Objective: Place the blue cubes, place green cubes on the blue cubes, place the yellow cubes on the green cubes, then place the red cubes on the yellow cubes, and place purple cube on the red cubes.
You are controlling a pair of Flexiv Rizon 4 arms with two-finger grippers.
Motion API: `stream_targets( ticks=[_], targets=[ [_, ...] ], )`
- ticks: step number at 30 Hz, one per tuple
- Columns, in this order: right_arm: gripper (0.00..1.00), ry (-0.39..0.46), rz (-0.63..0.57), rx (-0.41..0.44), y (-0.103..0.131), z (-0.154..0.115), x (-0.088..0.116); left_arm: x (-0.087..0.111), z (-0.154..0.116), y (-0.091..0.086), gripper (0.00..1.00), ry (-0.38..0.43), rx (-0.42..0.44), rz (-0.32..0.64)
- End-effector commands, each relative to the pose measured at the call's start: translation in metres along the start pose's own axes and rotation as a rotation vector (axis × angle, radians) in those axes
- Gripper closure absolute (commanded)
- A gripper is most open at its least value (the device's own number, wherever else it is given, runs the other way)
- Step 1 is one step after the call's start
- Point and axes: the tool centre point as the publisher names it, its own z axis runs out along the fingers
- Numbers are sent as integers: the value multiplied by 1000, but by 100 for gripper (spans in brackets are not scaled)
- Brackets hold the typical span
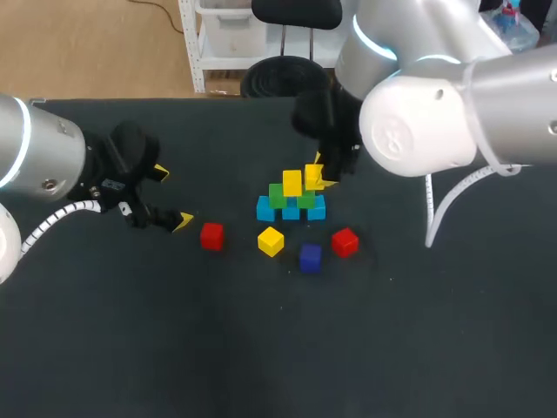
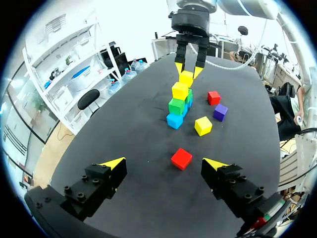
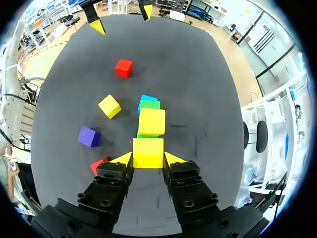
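Observation:
Blue cubes [image 1: 265, 209] form a row on the dark table [image 1: 418, 348], with green cubes [image 1: 277, 195] on them and one yellow cube [image 1: 291, 182] on the green. My right gripper [image 1: 316, 178] is shut on a second yellow cube [image 3: 147, 148] beside the first yellow one [image 3: 151, 121], over the stack's right end. Loose in front lie a red cube [image 1: 211, 236], a yellow cube [image 1: 271, 240], a purple cube [image 1: 311, 257] and another red cube [image 1: 345, 242]. My left gripper [image 2: 164, 163] stands open at the left, the near red cube [image 2: 182, 158] just ahead of its fingers.
The table's back edge [image 1: 200, 98] runs behind the stack. Bare dark surface lies in front of the loose cubes and to the right of the stack.

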Motion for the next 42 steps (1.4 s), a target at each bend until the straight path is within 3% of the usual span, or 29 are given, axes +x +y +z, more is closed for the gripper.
stream_targets(
  ticks=[1,42],
  targets=[
    [100,2,5,-7,-2,2,-2,1,0,0,0,-4,1,1],
    [100,22,59,-75,-4,6,0,1,0,0,0,-4,1,1]
  ],
)
